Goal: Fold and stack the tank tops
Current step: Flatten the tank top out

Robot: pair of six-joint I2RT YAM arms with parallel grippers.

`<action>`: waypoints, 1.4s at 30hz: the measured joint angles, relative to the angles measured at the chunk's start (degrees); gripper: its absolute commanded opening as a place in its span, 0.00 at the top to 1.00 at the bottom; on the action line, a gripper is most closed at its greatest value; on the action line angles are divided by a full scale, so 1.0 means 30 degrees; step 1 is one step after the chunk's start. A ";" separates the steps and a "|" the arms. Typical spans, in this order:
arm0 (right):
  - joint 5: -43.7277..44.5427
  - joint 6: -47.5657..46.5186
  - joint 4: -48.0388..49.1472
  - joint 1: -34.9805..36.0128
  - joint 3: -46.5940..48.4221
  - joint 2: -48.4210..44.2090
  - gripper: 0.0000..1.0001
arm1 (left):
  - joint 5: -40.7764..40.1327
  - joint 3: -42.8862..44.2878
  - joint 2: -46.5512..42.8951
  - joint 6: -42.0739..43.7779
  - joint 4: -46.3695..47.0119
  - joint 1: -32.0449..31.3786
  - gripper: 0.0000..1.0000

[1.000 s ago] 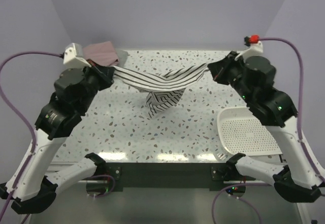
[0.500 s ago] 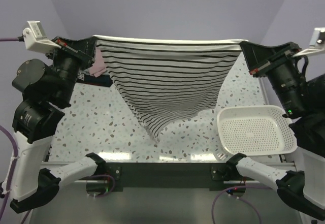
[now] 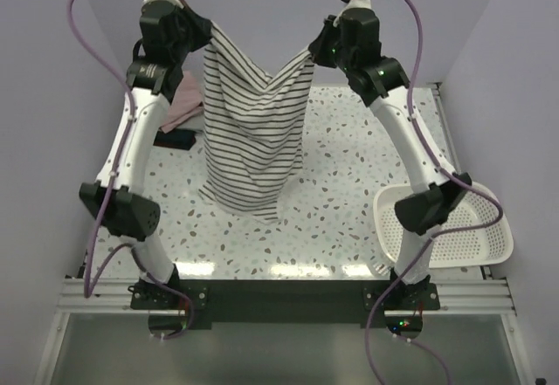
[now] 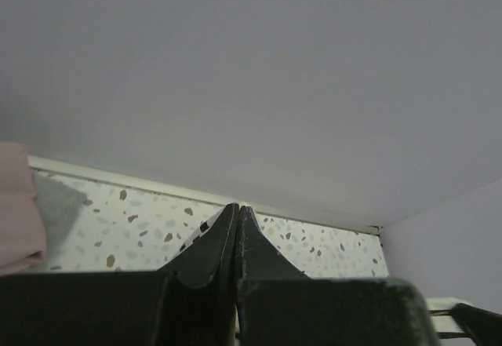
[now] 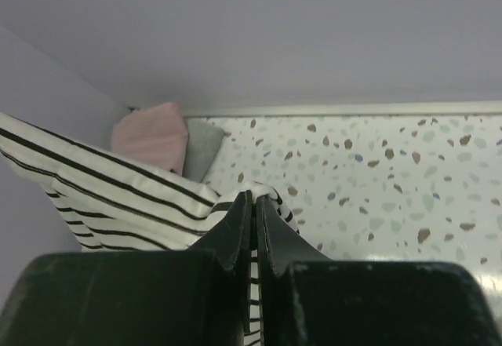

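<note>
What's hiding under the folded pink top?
A grey top pokes out beneath the pink top, with something dark below it. The rest of each is covered.

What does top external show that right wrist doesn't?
Only top external: the left tool, the white basket at the near right edge, and the whole striped tank top hanging between the two raised arms. Only right wrist: a close look at the right tool shut on a pinch of striped fabric. Both: the striped tank top, the pink top, the grey top and the speckled table.
</note>
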 measured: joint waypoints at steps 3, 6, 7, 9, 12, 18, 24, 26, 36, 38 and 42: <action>-0.0583 -0.0168 -0.0503 -0.0663 0.4554 0.3643 1.00 | 0.1953 0.5384 0.4269 0.0211 -0.0342 0.0699 1.00; -0.0736 -0.0328 -0.0488 -0.0969 0.6091 0.4189 1.00 | 0.4007 0.8480 0.6018 0.0044 0.0073 0.1508 1.00; -0.0743 -0.0423 -0.0131 -0.1013 0.5931 0.3759 1.00 | 0.4714 0.8415 0.5821 -0.0153 0.0328 0.1887 1.00; -0.0714 -0.0576 0.0670 -0.1035 0.4248 0.2084 1.00 | 0.5639 0.6754 0.4561 -0.0495 0.1464 0.2827 1.00; -0.0597 -0.0678 0.1807 -0.1027 0.0372 -0.1377 1.00 | 0.6324 0.3570 0.2142 -0.0809 0.2382 0.4051 1.00; -0.0182 -0.0284 0.3752 -0.1020 -0.9158 -0.7264 1.00 | 0.7832 -0.5289 -0.2732 -0.1661 0.5166 0.4240 1.00; -0.0357 0.1865 0.3155 -0.1035 -2.0094 -0.8765 1.00 | 0.8655 -1.6997 -0.4772 -0.2776 0.6572 0.3024 1.00; -0.0634 0.2616 0.2237 -0.1035 -2.3307 -0.8765 1.00 | 0.8553 -2.0808 -0.4867 -0.3016 0.6069 0.1902 1.00; -0.1909 0.4765 -0.0925 -0.1035 -2.8523 -1.1657 1.00 | 0.7686 -2.9062 -0.8837 -0.4182 0.4073 -0.0291 1.00; -0.1902 0.4976 -0.1253 -0.1035 -2.8727 -1.2101 1.00 | 0.7453 -2.9048 -1.0040 -0.4175 0.3643 -0.0321 1.00; -0.1763 0.5217 -0.2368 -0.1035 -2.8771 -1.2662 1.00 | 0.7155 -2.8778 -1.1446 -0.4102 0.2324 -0.0335 1.00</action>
